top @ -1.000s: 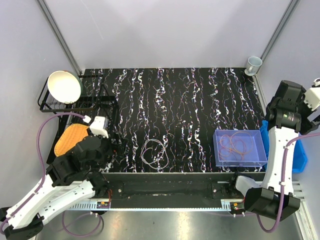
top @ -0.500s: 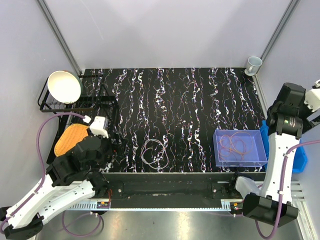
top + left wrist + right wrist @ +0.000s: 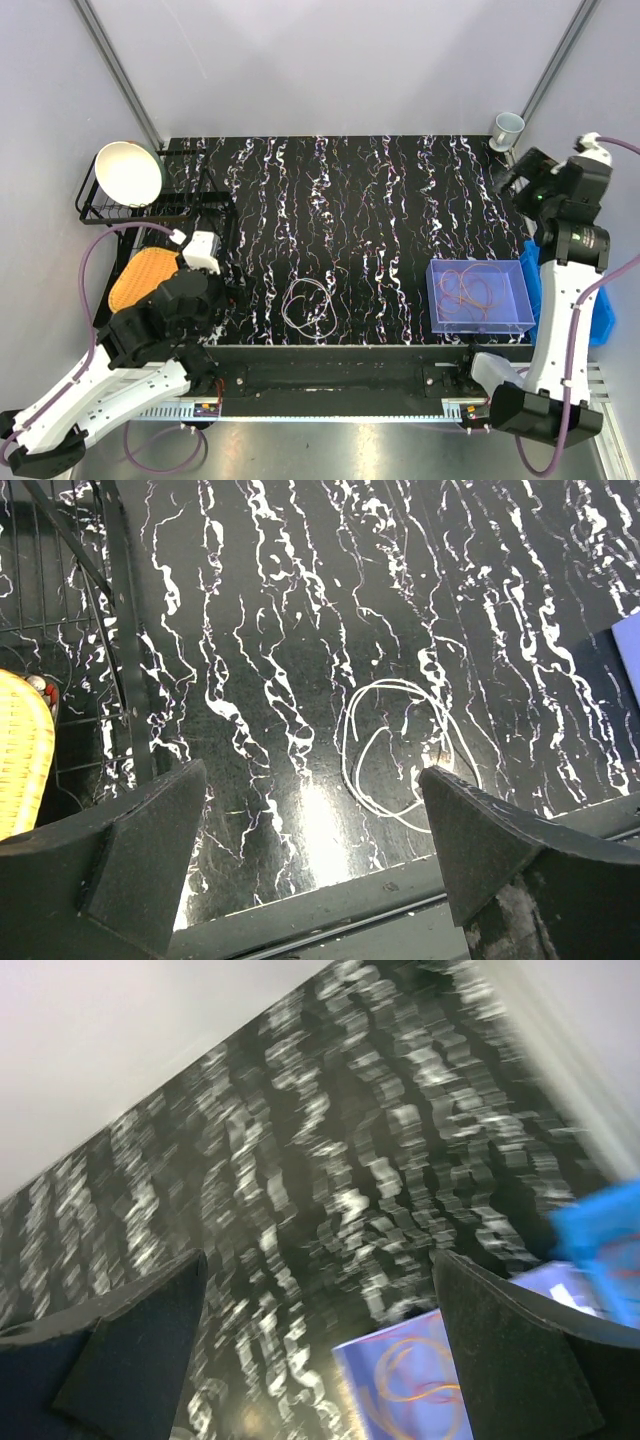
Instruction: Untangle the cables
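A bunch of thin cables [image 3: 470, 292], mostly orange, lies looped inside a clear purple box [image 3: 440, 312] at the table's right; the blurred right wrist view shows these cables [image 3: 420, 1380] low in the picture. One pale cable loop [image 3: 308, 305] lies loose on the black marbled table near its front edge, and this loop [image 3: 400, 750] sits just ahead of the left fingers. My left gripper [image 3: 312, 770] hovers open and empty over the table's front left. My right gripper [image 3: 512, 178] is raised at the back right, behind the box, open and empty [image 3: 320, 1255].
A black wire rack [image 3: 190, 205] holding a white bowl [image 3: 128, 172] stands at the back left, its wires [image 3: 110, 630] close to my left gripper. An orange-yellow pad [image 3: 138, 278] lies beside it. A cup [image 3: 508, 128] sits at the back right corner, a blue bin [image 3: 600, 310] right of the box.
The right wrist has swung up and leftward, its gripper now turned toward the table. The left arm has barely shifted. The cables have not moved.
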